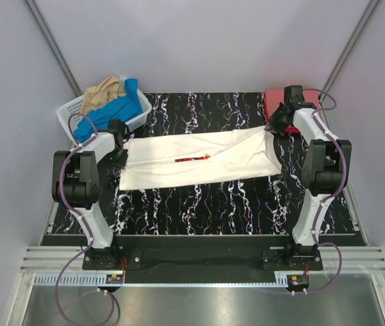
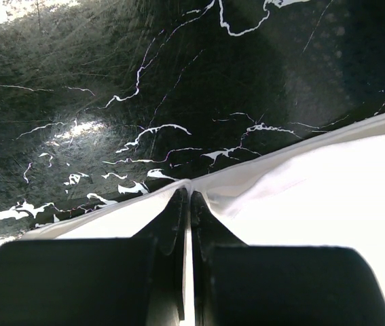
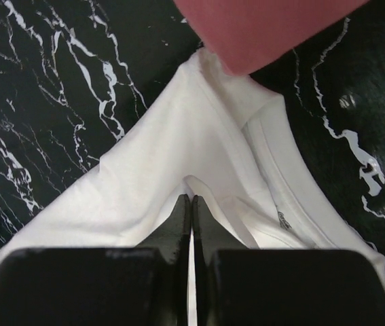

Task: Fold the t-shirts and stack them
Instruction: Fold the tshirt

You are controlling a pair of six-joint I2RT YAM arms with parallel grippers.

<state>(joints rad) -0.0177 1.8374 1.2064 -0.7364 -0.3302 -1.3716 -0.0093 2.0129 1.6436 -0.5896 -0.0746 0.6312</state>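
A white t-shirt (image 1: 199,159) with a red chest print (image 1: 192,158) lies stretched left to right across the black marbled table (image 1: 199,204). My left gripper (image 1: 124,144) is shut on its left edge; the left wrist view shows the fingers pinching the white hem (image 2: 190,193). My right gripper (image 1: 272,129) is shut on the shirt's right end, pinching a raised fold of white cloth (image 3: 191,199). A folded red t-shirt (image 1: 275,102) lies at the back right corner, and its corner (image 3: 260,27) rests just beyond the white shirt.
A white lattice basket (image 1: 70,112) stands at the back left, holding a blue t-shirt (image 1: 114,112) and a tan one (image 1: 104,92). Grey walls enclose the table on three sides. The arm bases are at the near edge.
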